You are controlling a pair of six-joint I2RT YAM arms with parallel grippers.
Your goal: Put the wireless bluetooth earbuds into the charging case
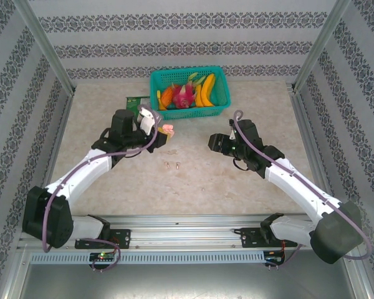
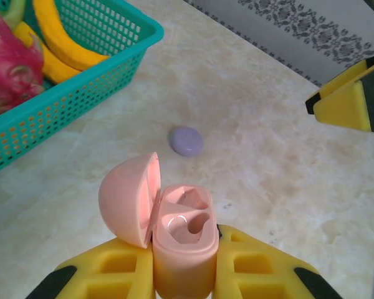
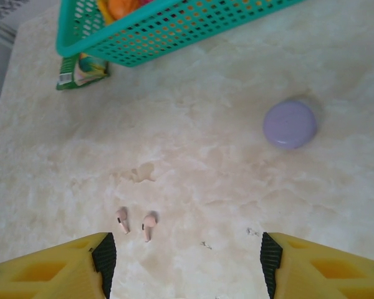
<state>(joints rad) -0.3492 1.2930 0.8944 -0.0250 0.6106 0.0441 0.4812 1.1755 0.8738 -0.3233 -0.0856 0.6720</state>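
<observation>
Two pinkish stemmed earbuds (image 3: 148,225) lie just left of the spread right end effector (image 3: 187,252); the left end effector (image 2: 184,274) clamps the open pink case (image 2: 182,227).

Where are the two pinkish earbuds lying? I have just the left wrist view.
Observer: The two small pinkish stemmed earbuds lie side by side on the beige stone-look tabletop. They are nearer the arm bases than the open pink round plastic charging case clamped in the left tool.
Operator: Is the right tool on them?
Observer: No. The right tool is open and empty, and the pair lies apart from its fingers, just ahead of them.
Operator: Anything else by the basket?
Observer: A small green packet lies flat at the left corner of the teal plastic mesh basket.
</observation>
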